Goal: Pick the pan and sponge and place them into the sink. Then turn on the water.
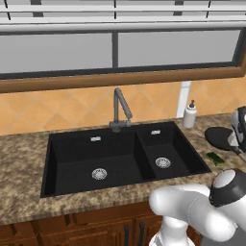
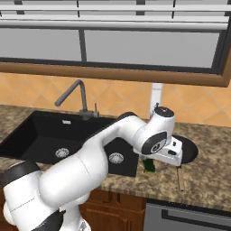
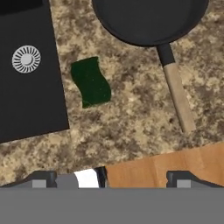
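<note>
Pan (image 3: 148, 19) lies on the worktop (image 3: 131, 118) below the end effector (image 3: 111, 179), ahead of its fingertips (image 3: 43, 178) and toward the right one in the hand view, black and round, with its light-brown handle (image 3: 178, 98) running back toward the right fingertip. The end effector hangs above the worktop's front edge with its fingers spread wide and nothing between them, touching neither pan nor sponge. Sponge (image 3: 90, 82), a small dark green block, rests flat on the worktop ahead of the left fingertip, between the pan and the sink (image 3: 26, 105), apart from both. Further left of the end effector in that view is the sink's small bowl with its silver drain (image 3: 26, 59). In the right base view the end effector (image 2: 173, 155) hovers over the pan's (image 2: 189, 151) near side, with the sponge (image 2: 149, 166) just beside the sink's (image 2: 40, 131) right rim. In the left base view the sink (image 1: 72, 153) holds nothing in either bowl, the faucet (image 1: 120, 110) stands behind it, and a white soap bottle (image 1: 190, 114) stands behind the pan (image 1: 218, 137), with the sponge (image 1: 215, 157) in front.
</note>
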